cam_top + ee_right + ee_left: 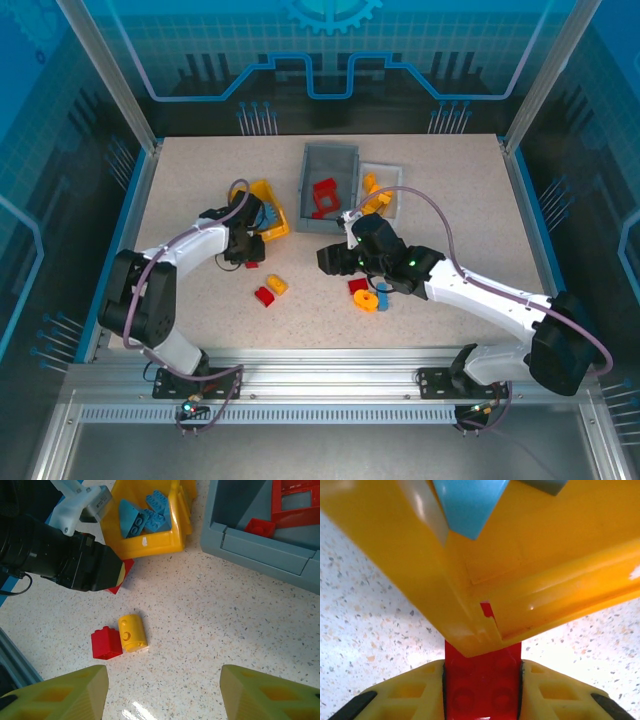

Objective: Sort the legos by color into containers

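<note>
Stiffness and low weight are to be expected of the small red plastic brick [482,665]. It is hard moulded plastic, glossy and probably a little slippery, and is best taken across two flat opposite side walls rather than over the studs. That is how it is held: it is clamped between the yellow pads of the left gripper [482,690], whose jaws are closed on its sides, low over the speckled table [200,180] left of the middle of the surface. The brick's far end is tucked beneath a corner of the small yellow plastic bin [530,580]; whether the two touch cannot be told. Blue bricks [145,516] are held in that bin, so the red one is judged to belong in the deeper grey bin [330,150] just beside it, where a red square frame [325,198] already lies. The right gripper [162,695] hangs empty over the middle of the surface, its fingers [55,695] spread wide apart. Ahead of it a loose red brick [106,644] and a yellow rounded brick [132,633] lie touching each other, apart from the bins. Yellow-orange pieces [372,185] are seen in the white translucent bin [380,167] at the grey bin's right.
</note>
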